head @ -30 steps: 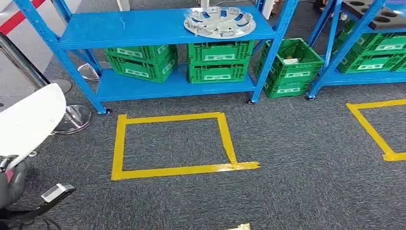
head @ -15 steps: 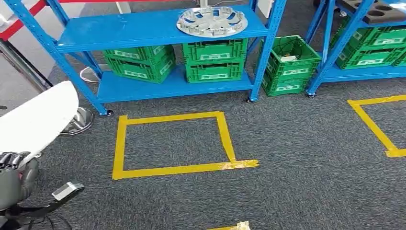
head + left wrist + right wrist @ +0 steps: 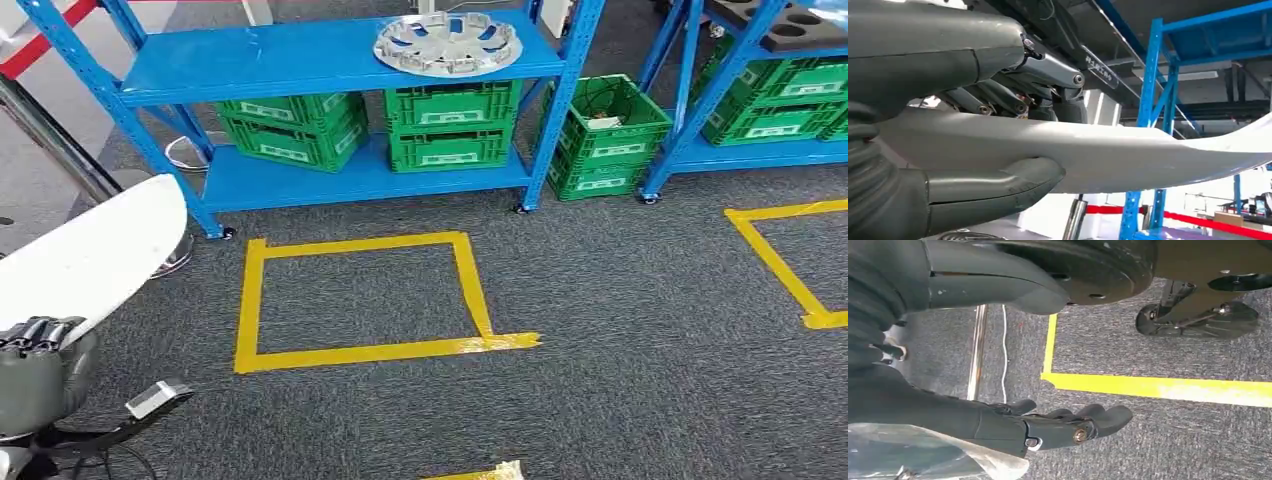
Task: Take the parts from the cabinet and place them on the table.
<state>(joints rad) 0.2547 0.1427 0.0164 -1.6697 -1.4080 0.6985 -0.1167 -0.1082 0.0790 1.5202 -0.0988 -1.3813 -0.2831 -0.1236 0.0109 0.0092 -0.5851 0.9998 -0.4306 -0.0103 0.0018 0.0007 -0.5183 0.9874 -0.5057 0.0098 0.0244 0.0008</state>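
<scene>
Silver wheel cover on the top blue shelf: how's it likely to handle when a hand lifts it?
The wheel cover is a wide, shallow disc with open cutouts, so probably light for its size. It lies flat on the blue shelf, so a hand likely has to get at the rim or hook a cutout. The glossy finish may be slippery, and the thin spokes could flex.

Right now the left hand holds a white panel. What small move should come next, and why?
Probably keep carrying it and turn away from the rack to look for the table. The left hand already grips the white panel, thumb under and fingers over in the wrist view. Ahead are the blue rack and carpet with yellow tape, not a table. The right hand hangs with nothing in it.
</scene>
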